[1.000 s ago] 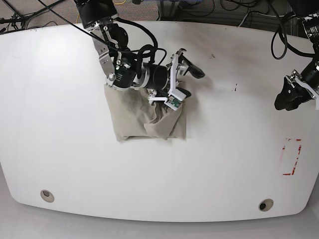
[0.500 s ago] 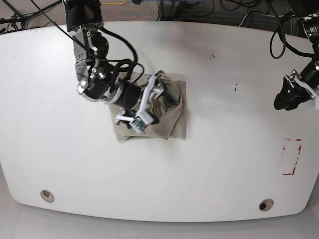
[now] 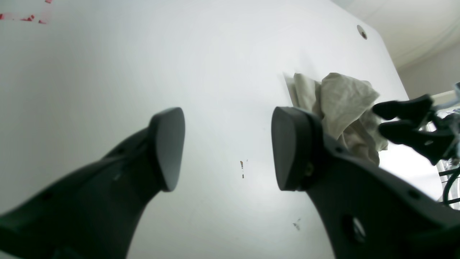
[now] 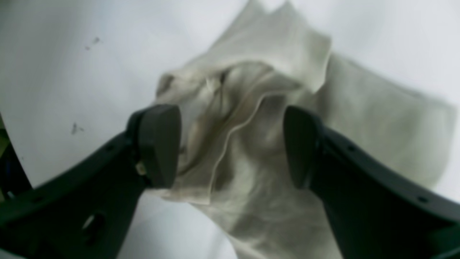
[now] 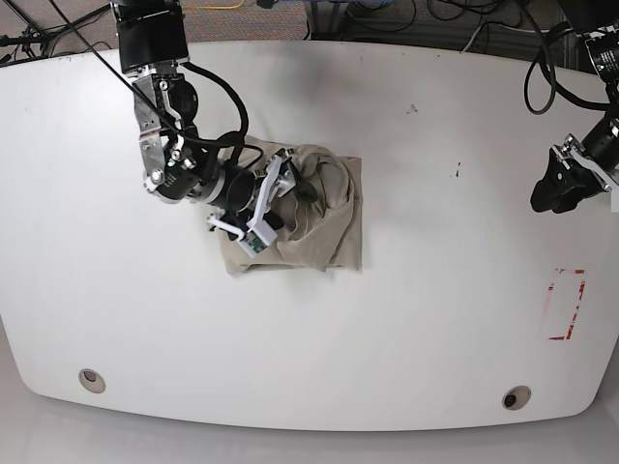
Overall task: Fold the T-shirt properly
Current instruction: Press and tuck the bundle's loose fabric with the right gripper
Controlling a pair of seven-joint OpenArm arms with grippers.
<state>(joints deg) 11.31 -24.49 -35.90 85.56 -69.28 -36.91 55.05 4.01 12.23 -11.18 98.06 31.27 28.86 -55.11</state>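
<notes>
The beige T-shirt (image 5: pixel 334 227) lies as a wrinkled, roughly square folded bundle left of the table's middle. My right gripper (image 5: pixel 287 201) hovers over its left part, jaws open and empty; in the right wrist view (image 4: pixel 230 144) the fingers straddle loose folds and a hem of the T-shirt (image 4: pixel 377 126) below them. My left gripper (image 5: pixel 553 193) is far off at the table's right edge, open and empty over bare table (image 3: pixel 226 144). From there the T-shirt (image 3: pixel 341 97) shows in the distance, with the right gripper's (image 3: pixel 413 124) black fingers beside it.
The white table (image 5: pixel 435 319) has a red tape rectangle (image 5: pixel 567 304) near its right edge, seen also in the left wrist view (image 3: pixel 25 16). Two round holes (image 5: pixel 90 379) (image 5: pixel 515 397) sit near the front edge. Cables lie along the back edge.
My right arm has swung leftward across the T-shirt, from its upper right corner to its left side. The cloth lies as it did before. The left arm has not moved.
</notes>
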